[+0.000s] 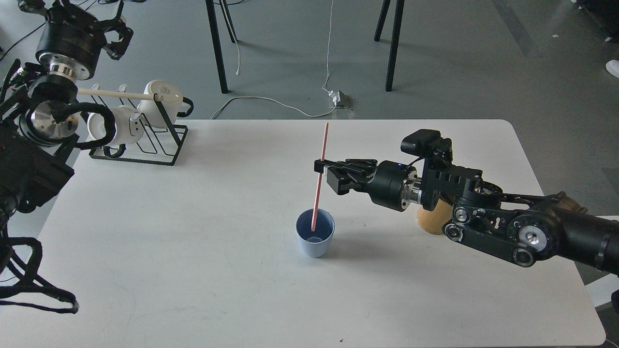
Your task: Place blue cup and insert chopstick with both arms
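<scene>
Looking down on our white table (193,270), we count one blue cup (315,239), one pink chopstick (319,176), two white mugs and one tan bamboo holder (432,218).

The cup stands upright near the middle of the table, open end up. The chopstick stands nearly upright, leaning slightly, with its lower end inside the cup and its upper end rising well above the rim.

Our right arm (508,227) reaches in from the right edge, roughly level over the table. Its gripper (323,166) sits at the chopstick's middle, its jaws closed around the stick above the cup. The gripper does not touch the cup.

Our left arm (43,111) stays at the left edge, off the table's working area. Its gripper (113,31) is raised at the top left, above the rack (145,145); we see black fingers there with nothing between them, but we cannot tell how far apart they stand.

The black wire rack sits at the table's far left corner. One mug (162,99) hangs higher on it, the other mug (121,126) lower and to the left.

The bamboo holder stands on the table under the right arm, mostly hidden by it, well apart from the cup.
</scene>
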